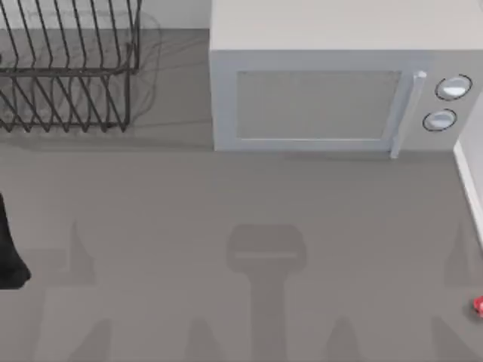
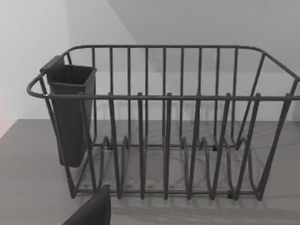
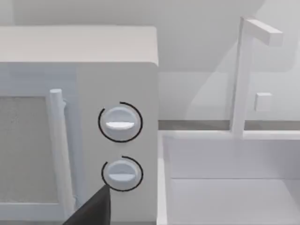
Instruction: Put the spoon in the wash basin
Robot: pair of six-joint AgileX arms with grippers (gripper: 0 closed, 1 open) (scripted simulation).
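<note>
From above, the grey table [image 1: 226,196] spreads across the frame. At its upper left stands a dark wire dish rack [image 1: 68,68]; right of it, along the top, sits a boxy grey-white microwave [image 1: 332,83] with a vertical door handle and two round knobs [image 1: 453,87] at its right end. Down at the lower right edge lies the spoon [image 1: 478,305], a tiny glossy red bit, well apart from the microwave. Above it, along the right edge, runs a narrow pale strip, the straight white rim of the wash basin [image 1: 469,188]. A black piece of the left arm [image 1: 9,249] pokes in at the left edge, mid-height.

The left wrist view faces the dish rack [image 2: 164,140] squarely, a dark cutlery cup [image 2: 70,117] hung on one end. A dark wedge of the left gripper [image 2: 91,211] juts up at the bottom edge; I cannot tell how its fingers stand.

The right wrist view faces the microwave's knobs [image 3: 120,123], with the basin [image 3: 225,187] just beside the microwave and a white angular tap [image 3: 246,70] rising behind it. The right gripper [image 3: 93,211] shows as a dark wedge; its fingers' state is likewise unclear.
</note>
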